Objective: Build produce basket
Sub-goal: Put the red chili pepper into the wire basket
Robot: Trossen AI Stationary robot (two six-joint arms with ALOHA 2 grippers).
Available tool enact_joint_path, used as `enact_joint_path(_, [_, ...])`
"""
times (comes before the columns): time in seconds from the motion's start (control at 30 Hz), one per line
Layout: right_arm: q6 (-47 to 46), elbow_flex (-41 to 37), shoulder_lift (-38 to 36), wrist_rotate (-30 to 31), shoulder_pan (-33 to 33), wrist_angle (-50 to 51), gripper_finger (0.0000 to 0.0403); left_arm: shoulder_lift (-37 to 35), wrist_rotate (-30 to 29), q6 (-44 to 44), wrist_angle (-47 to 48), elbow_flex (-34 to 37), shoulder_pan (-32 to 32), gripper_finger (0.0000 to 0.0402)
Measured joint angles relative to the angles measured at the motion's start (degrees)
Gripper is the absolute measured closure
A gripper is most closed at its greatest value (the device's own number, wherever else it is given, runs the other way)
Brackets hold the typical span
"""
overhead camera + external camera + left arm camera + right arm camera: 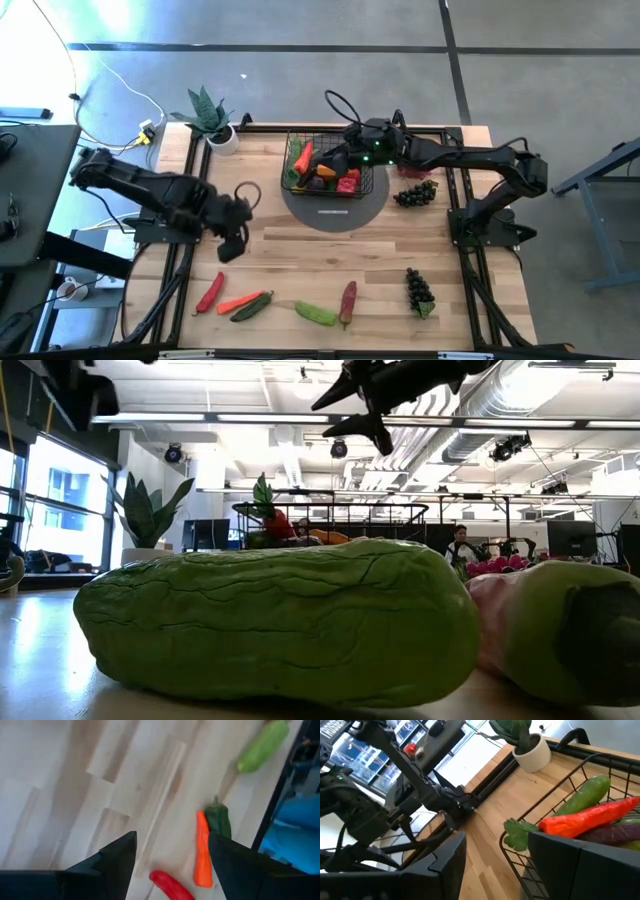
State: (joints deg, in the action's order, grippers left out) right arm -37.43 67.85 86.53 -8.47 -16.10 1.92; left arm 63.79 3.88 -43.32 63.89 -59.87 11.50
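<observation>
The black wire basket (300,182) stands on a grey round mat at the table's far middle. It holds a carrot (590,817), a green cucumber (582,795) and other produce. My right gripper (327,163) hovers open and empty over the basket's left part, and it also shows in the right wrist view (495,845). My left gripper (232,246) is open and empty above the table's near left. Below it lie a red chilli (170,885), an orange carrot (202,850) and a dark green pepper (219,820).
Along the near edge lie a light green cucumber (316,314), a red-green pepper (347,302) and dark grapes (419,290). More dark grapes (416,193) and pink grapes (412,170) lie right of the mat. A potted plant (212,122) stands at the far left.
</observation>
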Motion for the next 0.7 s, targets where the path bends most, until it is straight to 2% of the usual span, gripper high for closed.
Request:
enact_joint_path(0.37, [2.1,0.0,-0.1,-1.3,0.0,0.9,0.0208,0.7,-4.2,-14.8,-4.0,4.4,16.1,0.0165])
enact_joint_path(0.53, [3.0,0.0,-0.1,-1.3,0.0,1.4,0.0208,0.7,-3.8,-29.8,-3.9,6.6,20.7,0.0165])
enact_joint_path(0.7, [3.4,0.0,-0.1,-1.3,0.0,2.2,0.0208,1.5,0.2,-47.0,-3.7,9.1,23.8,0.0165])
